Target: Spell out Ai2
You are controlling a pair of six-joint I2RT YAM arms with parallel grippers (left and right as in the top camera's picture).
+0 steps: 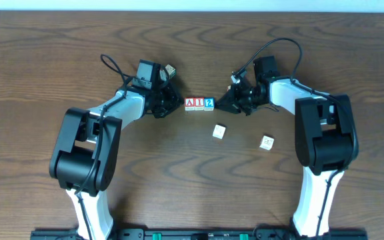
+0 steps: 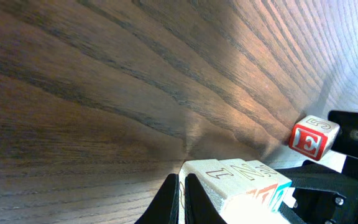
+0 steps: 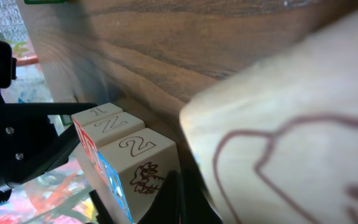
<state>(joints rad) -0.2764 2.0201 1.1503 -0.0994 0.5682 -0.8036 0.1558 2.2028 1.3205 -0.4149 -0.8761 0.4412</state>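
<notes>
**Ai2 cubes (image 1: 199,103) stand in a row between two closed grippers**

The "A" cube (image 1: 189,103), the "I" cube (image 1: 199,103) and the blue "2" cube (image 1: 209,103) sit side by side, touching, at the middle of the table (image 1: 45,53). From overhead they read A, I, 2 from left to right, so the word looks spelled.

The left gripper (image 1: 176,101) lies just beside the "A" end and the right gripper (image 1: 223,104) just beside the "2" end. In each wrist view the dark fingers are pressed together with only a hairline between them, and neither holds anything.

The cubes look like small wooden blocks: light, stiff and flat-faced, and likely to slide easily on the smooth wood. Because they touch, a nudge to one would probably shift its neighbours. For any correction, the safest grip is across a cube's two free faces, front and back, because the inner faces are blocked by the cubes next to it.

Both wrist views show the fingertips near the bottom edge, but I cannot tell whether they touch the end cubes. The wrist views mostly show side faces with other marks, so the spelling is checked from overhead only.

A large blurred pale block (image 3: 291,137) fills the right wrist view. It may be one of the two pale cubes (image 1: 219,132) (image 1: 267,142) lying apart from the row, but that is unclear. A red "E" cube (image 2: 312,138) shows beyond the row in the left wrist view, and I cannot tell where it lies on the table.
</notes>
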